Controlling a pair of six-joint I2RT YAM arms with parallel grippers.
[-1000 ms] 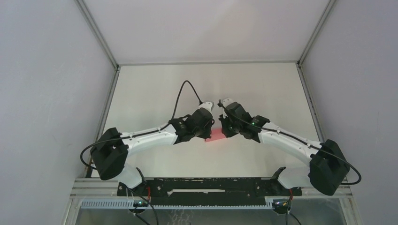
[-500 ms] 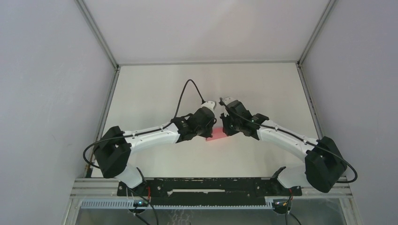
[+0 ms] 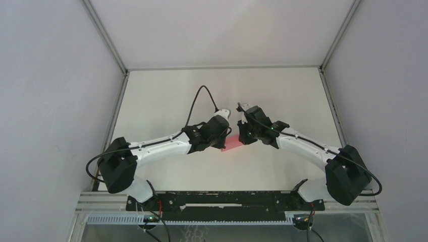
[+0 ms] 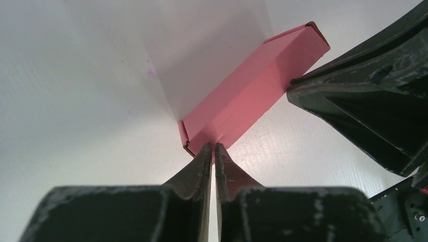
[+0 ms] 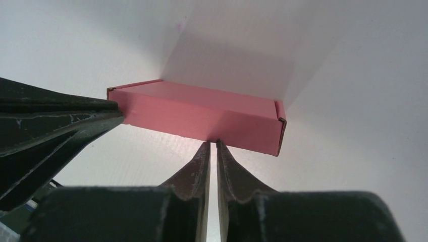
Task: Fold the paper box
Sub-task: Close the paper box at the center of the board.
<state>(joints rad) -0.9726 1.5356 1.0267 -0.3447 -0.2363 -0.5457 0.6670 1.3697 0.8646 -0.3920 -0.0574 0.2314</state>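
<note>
The paper box (image 3: 233, 145) is a pink, flat, closed carton lying on the white table between my two grippers. In the left wrist view the box (image 4: 252, 96) runs diagonally. My left gripper (image 4: 212, 147) is all but shut, with only a thin slit between its fingers, and its tips rest against the box's near corner. My right gripper (image 5: 212, 143) is likewise nearly shut, its tips touching the lower edge of the box's long side (image 5: 202, 113). From above, the left gripper (image 3: 226, 138) and the right gripper (image 3: 243, 137) flank the box.
The white table (image 3: 166, 101) is enclosed by pale walls at the left, right and back. A black cable (image 3: 199, 98) loops above the left wrist. The right gripper's black body (image 4: 363, 101) crowds the box's far end in the left wrist view.
The right arm has drawn in slightly toward the middle, and its gripper has shifted a little at the box. The left arm has barely moved. The box stays between the two grippers.
</note>
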